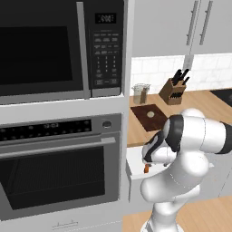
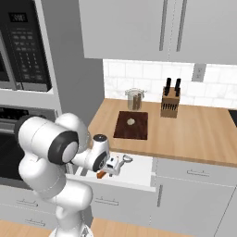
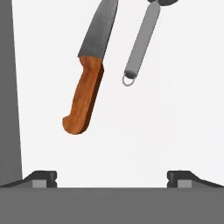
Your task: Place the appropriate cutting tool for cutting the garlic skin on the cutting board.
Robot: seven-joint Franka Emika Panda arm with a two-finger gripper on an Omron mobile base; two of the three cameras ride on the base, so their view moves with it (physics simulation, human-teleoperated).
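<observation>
The cutting tool, a short knife with an orange-red handle and a silvery blade, lies flat on the white floor of an open drawer. My gripper hangs open just above it, with the handle a little ahead of the dark fingertips. Only the handle end pokes out under the gripper in the right base view. Up on the counter, the cutting board carries the small whitish garlic.
A grey metal utensil lies beside the knife in the drawer. A wooden knife block and a glass jar stand at the back of the counter. A wall oven and microwave rise to the left.
</observation>
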